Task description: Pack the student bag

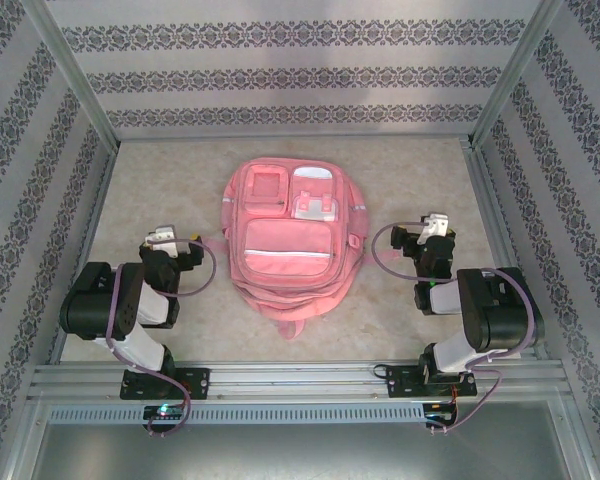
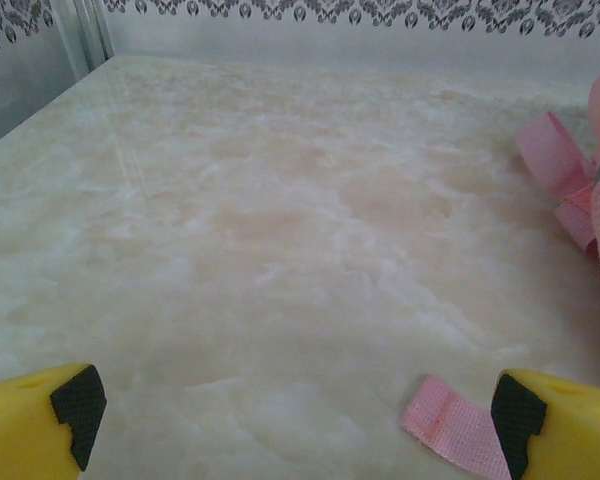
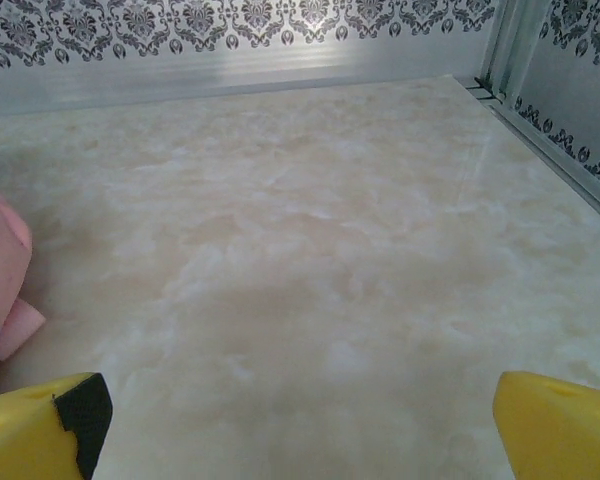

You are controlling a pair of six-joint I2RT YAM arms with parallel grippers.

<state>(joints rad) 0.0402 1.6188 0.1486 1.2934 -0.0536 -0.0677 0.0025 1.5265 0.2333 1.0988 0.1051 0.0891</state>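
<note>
Between the left gripper (image 2: 296, 410) and right gripper (image 3: 302, 412), both wide open and empty, lay the student bag (image 1: 288, 245), lengthwise front-to-back, roughly equidistant.

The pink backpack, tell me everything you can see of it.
The student bag is a large pink fabric backpack lying flat, front up, on the middle of the table. It shows a wide front pocket with a pale strip, smaller upper pockets and a white buckle. Pink webbing straps trail beside it.
</note>
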